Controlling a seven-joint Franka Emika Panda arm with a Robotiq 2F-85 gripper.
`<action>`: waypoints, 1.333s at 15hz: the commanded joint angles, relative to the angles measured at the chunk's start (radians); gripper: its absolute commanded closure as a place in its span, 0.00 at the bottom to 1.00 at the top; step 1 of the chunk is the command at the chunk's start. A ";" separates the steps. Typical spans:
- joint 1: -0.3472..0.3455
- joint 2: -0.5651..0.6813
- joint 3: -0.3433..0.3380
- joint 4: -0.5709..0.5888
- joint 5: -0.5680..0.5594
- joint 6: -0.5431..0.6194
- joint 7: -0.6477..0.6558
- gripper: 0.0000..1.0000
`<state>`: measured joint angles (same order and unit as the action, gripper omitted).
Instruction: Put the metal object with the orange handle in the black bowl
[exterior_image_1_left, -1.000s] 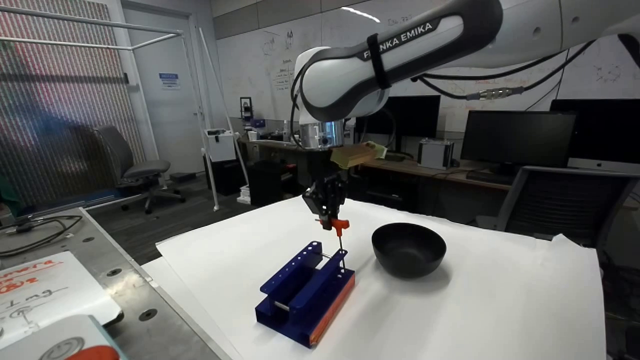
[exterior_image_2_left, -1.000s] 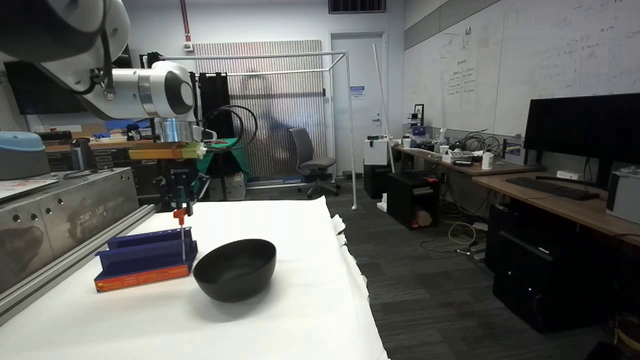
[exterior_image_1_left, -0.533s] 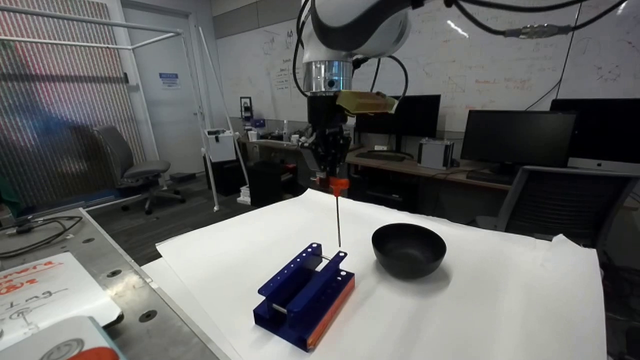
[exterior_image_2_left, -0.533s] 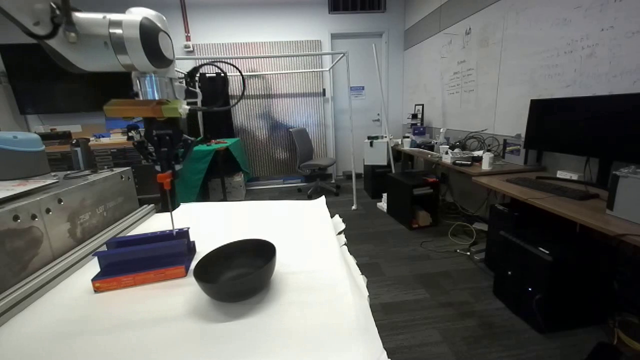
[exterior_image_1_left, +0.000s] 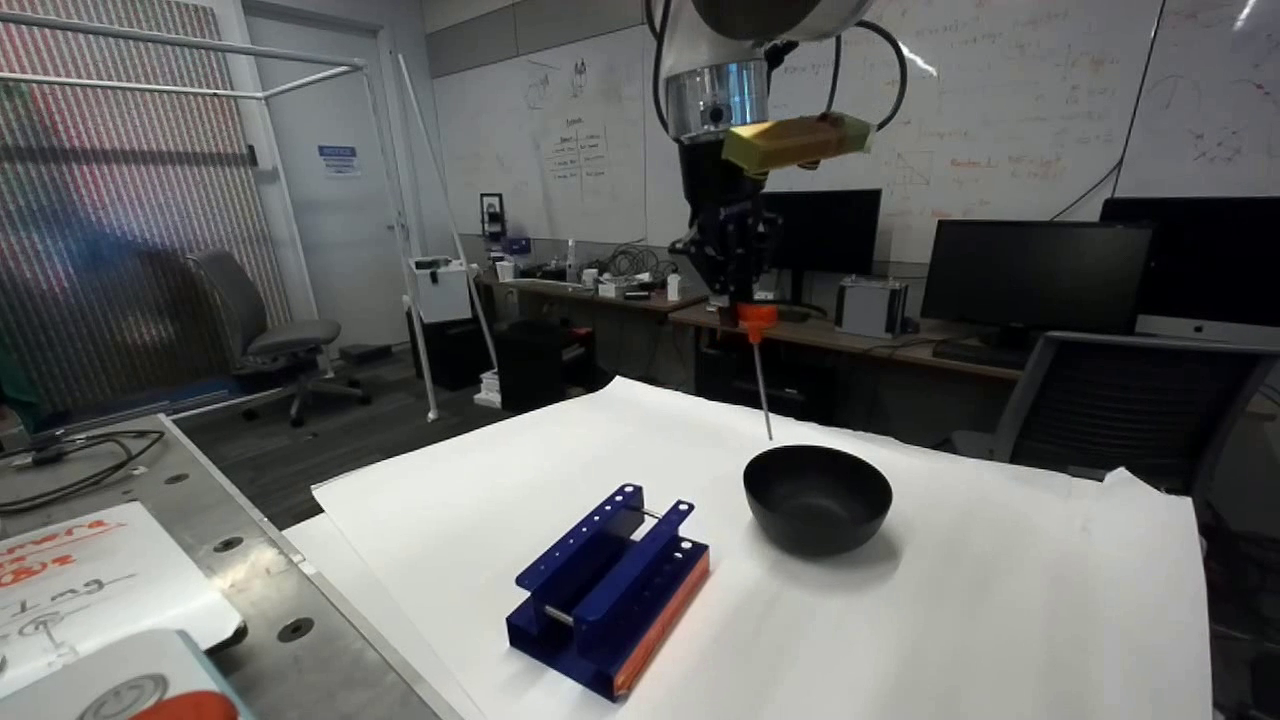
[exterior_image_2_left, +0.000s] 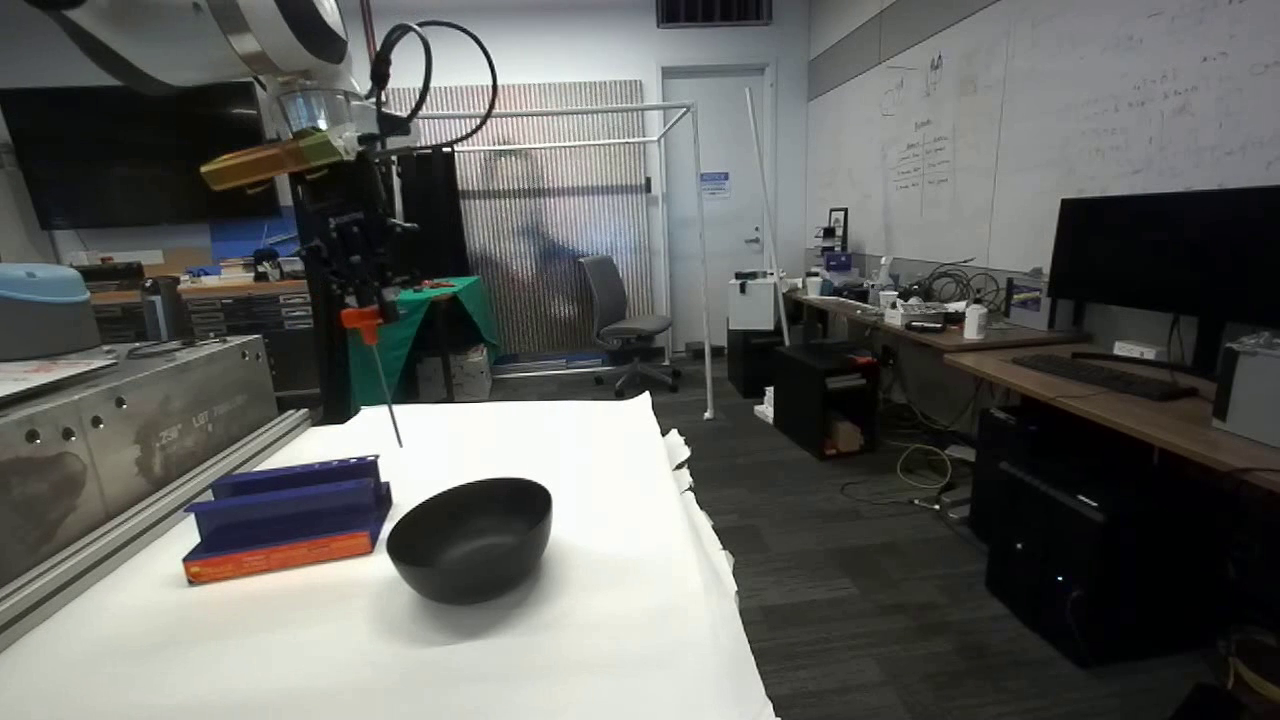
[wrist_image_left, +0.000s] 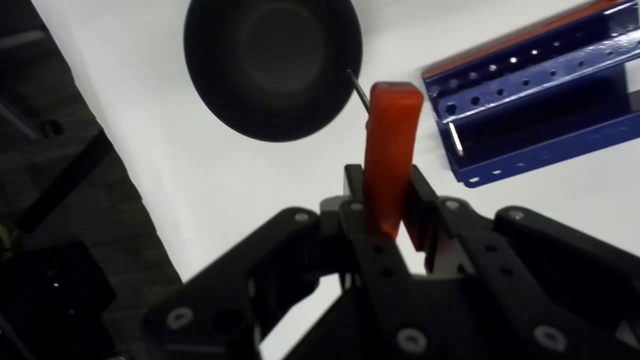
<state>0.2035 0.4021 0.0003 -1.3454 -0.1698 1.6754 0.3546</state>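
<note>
The slim grey metal tool with the short orange-red handle (wrist_image_left: 394, 135) hangs in the air, its handle uppermost. We see the black two-fingered gripper (wrist_image_left: 388, 197) clamped on that handle, its fingertips (wrist_image_left: 422, 187) pressing on either side. Above it, in both exterior views, a yellow box-shaped piece (exterior_image_1_left: 795, 142) juts from the wrist of the white arm (exterior_image_2_left: 165, 45). The thin shaft (exterior_image_1_left: 763, 390) slants downward; in the wrist view its tip (wrist_image_left: 350, 74) overlaps the rim of the round, plain black bowl (exterior_image_1_left: 815, 515), while in both exterior views we find a gap between the tip and the bowl. Near the bowl sits the dark blue slotted rack (exterior_image_1_left: 630, 582) pierced with round holes, an orange-red strip (exterior_image_1_left: 665, 623) along its base. Bowl and rack rest on a broad white sheet (exterior_image_1_left: 960, 620), and we see the tool well clear of it. Along one side of the sheet stands a grey metal block (exterior_image_2_left: 195, 425) with round holes in its face. Farther off we make out a brown wooden-topped desk (exterior_image_2_left: 1120, 409) carrying a wide black monitor (exterior_image_2_left: 1160, 255) and a dark keyboard (exterior_image_2_left: 1100, 378), then a grey swivel chair (exterior_image_2_left: 602, 285). At the back are a large whiteboard (exterior_image_2_left: 1080, 130) with faint handwriting and a pale grey door (exterior_image_2_left: 725, 130) bearing a blue-and-white notice (exterior_image_2_left: 714, 183).
</note>
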 joint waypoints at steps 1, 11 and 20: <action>-0.021 0.028 -0.023 -0.023 -0.030 -0.021 0.067 0.86; -0.082 0.234 -0.039 0.053 0.023 -0.055 0.043 0.86; -0.109 0.328 -0.028 0.142 0.111 -0.117 0.013 0.53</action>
<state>0.1086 0.6878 -0.0347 -1.2795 -0.1019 1.6145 0.3938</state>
